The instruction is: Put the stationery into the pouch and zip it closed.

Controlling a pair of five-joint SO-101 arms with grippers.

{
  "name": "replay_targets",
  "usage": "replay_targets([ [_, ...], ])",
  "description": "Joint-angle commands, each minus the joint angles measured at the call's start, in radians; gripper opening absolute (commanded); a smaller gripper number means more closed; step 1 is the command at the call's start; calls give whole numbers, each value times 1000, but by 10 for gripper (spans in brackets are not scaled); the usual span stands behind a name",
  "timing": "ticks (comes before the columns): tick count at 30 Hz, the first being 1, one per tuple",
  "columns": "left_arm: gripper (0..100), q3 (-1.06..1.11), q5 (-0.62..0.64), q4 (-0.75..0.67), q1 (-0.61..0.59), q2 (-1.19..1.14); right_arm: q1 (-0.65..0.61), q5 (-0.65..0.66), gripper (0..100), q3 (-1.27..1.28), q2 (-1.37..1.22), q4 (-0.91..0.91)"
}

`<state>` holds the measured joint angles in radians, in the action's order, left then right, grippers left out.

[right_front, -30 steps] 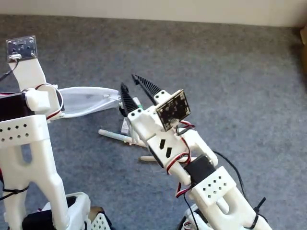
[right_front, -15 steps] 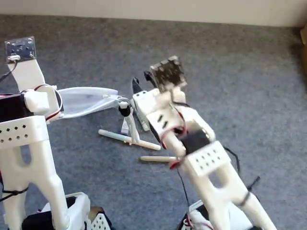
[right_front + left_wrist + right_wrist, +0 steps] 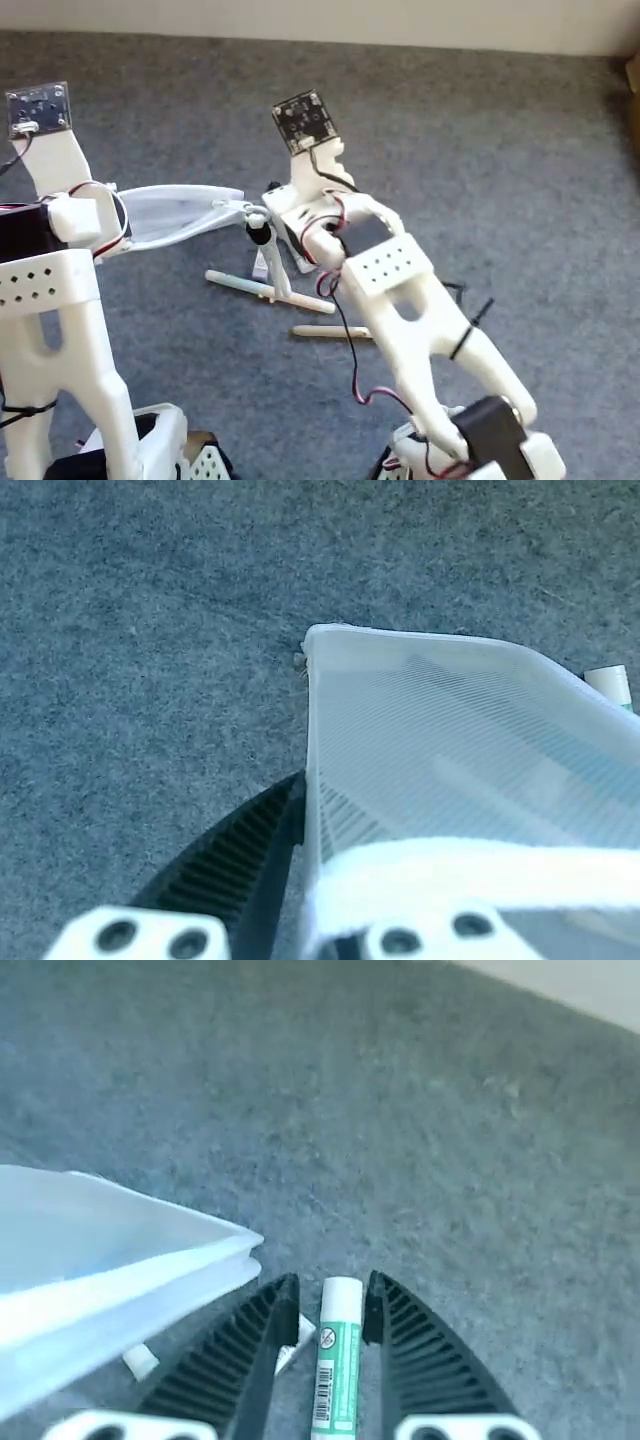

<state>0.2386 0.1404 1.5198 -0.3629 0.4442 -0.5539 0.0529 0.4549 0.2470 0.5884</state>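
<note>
Since 1.0 s ago my right arm has folded forward and down. Its jaws then stood partly open above the carpet (image 3: 500,150); now the right gripper (image 3: 331,1284) is low, beside the pouch's end. My left arm and the pouch (image 3: 180,212) have hardly shifted. Right jaws: partly open, ribbed black fingers (image 3: 250,1345) above the glue stick (image 3: 338,1360). Both fingers are still well above it, so nothing is clamped yet. The stick is a smooth white cylinder with a plain white cap end and a green wrap label. The label carries a barcode and a small round symbol; the other print is too small to read. Left gripper (image 3: 300,800): closed on the pouch's edge, black serrated finger on one side of the sheet and the other black finger on the other. The pouch is a translucent, finely ribbed plastic sheet with a thicker white rim. It lies left of the carpet's middle, its narrow end pointing at the glue stick. The carpet is grey, short, fuzzy pile. A slim white pen (image 3: 268,290) and a pale, thin stick (image 3: 330,331) lie nearer the carpet's near edge, apart from each other.
</note>
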Motion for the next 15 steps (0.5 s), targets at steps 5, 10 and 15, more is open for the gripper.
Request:
replay_targets([
  [5,6,18,9,-9,-73,-21,10,-5,116,-145,-153,8],
  [10,6,18,9,-8,-73,-21,8,-5,116,-197,-252,8],
  [15,6,38,9,-23,-73,-19,8,-3,116,-234,-326,8],
])
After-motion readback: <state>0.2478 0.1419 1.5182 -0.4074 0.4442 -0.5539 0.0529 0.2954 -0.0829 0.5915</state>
